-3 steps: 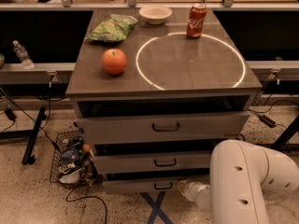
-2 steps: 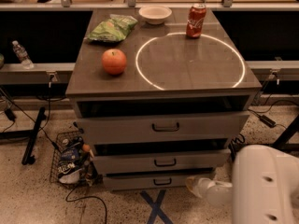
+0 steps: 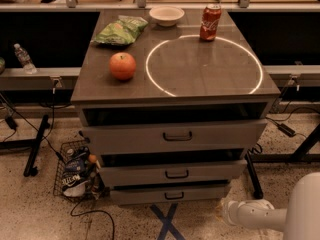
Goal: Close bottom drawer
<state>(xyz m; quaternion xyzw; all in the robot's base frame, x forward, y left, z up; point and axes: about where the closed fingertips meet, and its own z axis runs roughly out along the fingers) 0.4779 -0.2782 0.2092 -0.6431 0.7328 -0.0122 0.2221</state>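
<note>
The bottom drawer (image 3: 170,194) is the lowest and narrowest grey front of the cabinet, with a small dark bar handle (image 3: 174,196) at its centre. A thin dark gap shows above its front, and it sits further back than the two drawers above. My gripper (image 3: 227,209) is at the end of the white arm (image 3: 260,216), low near the floor at the bottom right. It is just right of the drawer's right end and does not touch it.
The middle drawer (image 3: 175,174) and top drawer (image 3: 175,135) stick out more. On the cabinet top are an apple (image 3: 122,65), a green chip bag (image 3: 120,30), a white bowl (image 3: 166,15) and a red can (image 3: 210,22). A wire basket (image 3: 75,176) stands at the left. Blue tape (image 3: 167,221) marks the floor.
My arm has drawn back to the right and out of the view's lower middle. The gripper has moved away from the bottom drawer's right front.
</note>
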